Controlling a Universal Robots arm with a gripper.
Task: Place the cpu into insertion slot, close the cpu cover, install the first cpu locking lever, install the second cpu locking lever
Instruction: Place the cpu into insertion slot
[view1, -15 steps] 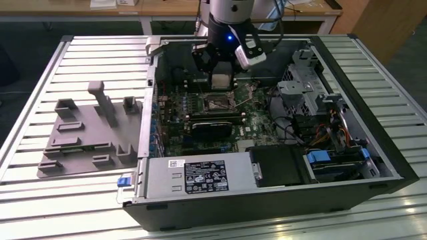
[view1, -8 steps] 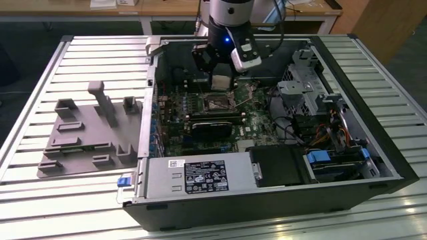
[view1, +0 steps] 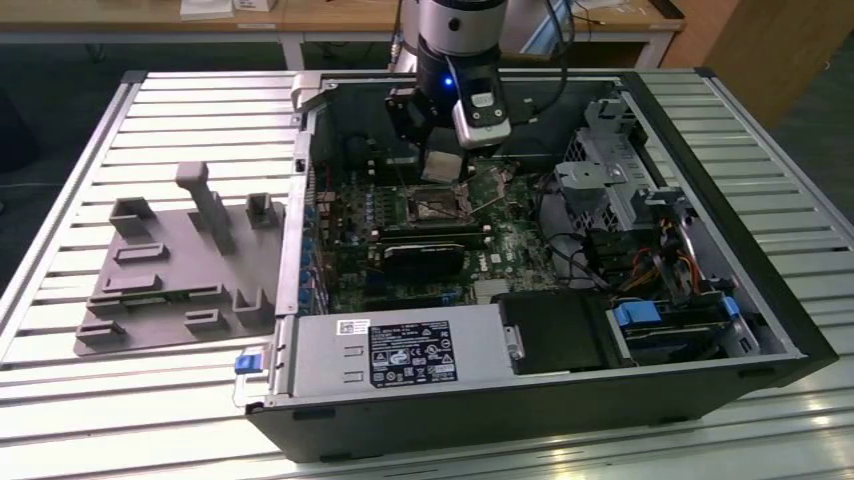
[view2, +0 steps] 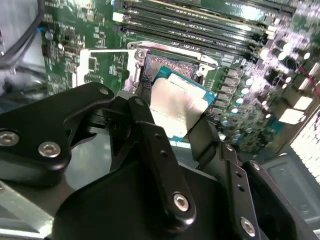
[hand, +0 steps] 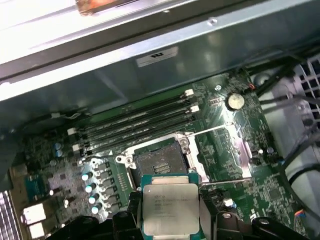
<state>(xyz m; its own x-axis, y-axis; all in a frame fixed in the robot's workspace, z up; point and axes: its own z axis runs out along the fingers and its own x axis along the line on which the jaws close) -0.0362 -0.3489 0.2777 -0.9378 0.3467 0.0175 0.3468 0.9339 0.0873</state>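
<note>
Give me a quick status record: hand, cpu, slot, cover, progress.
hand: shut on the cpu, inside the open computer case
cpu: gripped by two opposite edges, metal top facing both wrist cameras, not seated
insertion slot: bare, contact grid exposed, apart from the cpu
cpu cover: swung open, lying beside the slot
progress: cpu not yet placed; cover not yet closed
</note>
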